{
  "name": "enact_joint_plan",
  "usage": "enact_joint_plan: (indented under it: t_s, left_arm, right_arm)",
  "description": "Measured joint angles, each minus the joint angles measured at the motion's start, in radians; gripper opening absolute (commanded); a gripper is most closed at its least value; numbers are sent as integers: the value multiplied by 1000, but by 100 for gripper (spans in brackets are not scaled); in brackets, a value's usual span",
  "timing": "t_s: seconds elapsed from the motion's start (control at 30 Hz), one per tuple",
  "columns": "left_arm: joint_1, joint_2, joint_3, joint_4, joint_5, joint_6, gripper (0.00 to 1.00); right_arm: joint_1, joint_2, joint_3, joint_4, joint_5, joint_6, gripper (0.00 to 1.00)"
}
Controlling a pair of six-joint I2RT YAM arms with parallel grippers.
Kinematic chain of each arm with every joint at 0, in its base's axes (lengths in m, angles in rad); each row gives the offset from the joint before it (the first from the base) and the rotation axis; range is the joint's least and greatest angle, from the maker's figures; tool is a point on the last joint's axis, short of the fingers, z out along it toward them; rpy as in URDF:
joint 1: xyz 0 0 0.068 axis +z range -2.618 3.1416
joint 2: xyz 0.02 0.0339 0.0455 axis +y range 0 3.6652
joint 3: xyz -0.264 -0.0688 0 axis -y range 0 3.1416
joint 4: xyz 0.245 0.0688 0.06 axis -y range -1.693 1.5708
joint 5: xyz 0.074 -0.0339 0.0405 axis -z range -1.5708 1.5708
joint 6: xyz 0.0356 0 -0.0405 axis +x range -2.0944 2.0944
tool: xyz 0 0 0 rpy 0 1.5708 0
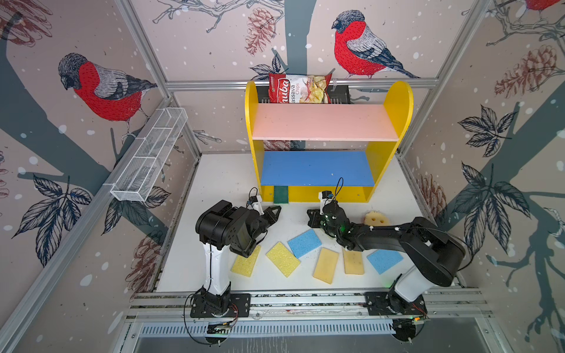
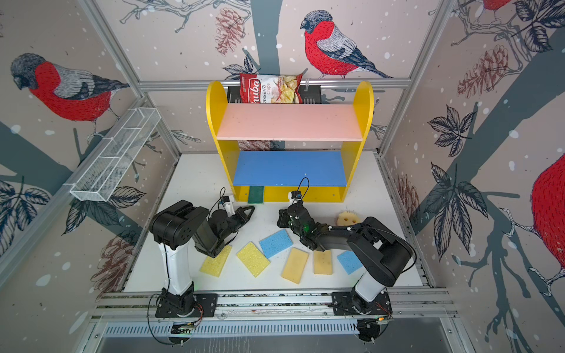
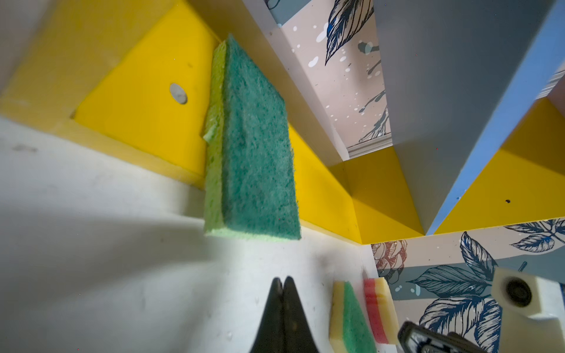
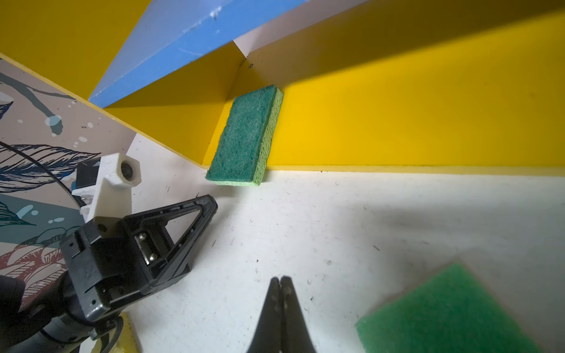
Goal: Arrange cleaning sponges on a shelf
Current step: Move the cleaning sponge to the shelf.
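Sitting low at centre left in a top view, the left claw is pinched shut with nothing in it, its tips pointing up the frame toward the shelf. Just above those tips, a dark green sponge is lying flat at the left end of the shelf's yellow base. Its long axis is running front to back and its near end is overhanging the surface.

Along the lower part of the frame, flat pads are lying in a loose row. A bright yellow pad is lying partly under the left arm. A second yellow pad is slanting from upper left to lower right. A light blue pad is lying below and between the two claws, slanting the opposite way.

Further right, the right claw is also shut and carrying nothing, with a second green pad lying close beside it. A round smiley sponge is resting at centre right, beyond that arm.

Judging by position, the left arm is nearer the yellow pads and the right arm nearer the second green pad. Either pick is likely calling for the claw to open and turn across the pad's short side.
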Motion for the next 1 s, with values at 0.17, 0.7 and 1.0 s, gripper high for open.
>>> enact_joint_plan:
  t_s: [0.17,0.7,1.0]
  left_arm:
    - [-2,8,44,-36,-27,4,0]
    - [-22,-31,174,-304,-136,62,0]
    - [-37,-79,192,-427,-167,99,0]
  right_arm:
    - [-4,0,-3,0,0,0,3]
    - [-13,22,3,0,-8,-13,3]
    - [-13,22,-25,4,-8,-13,3]
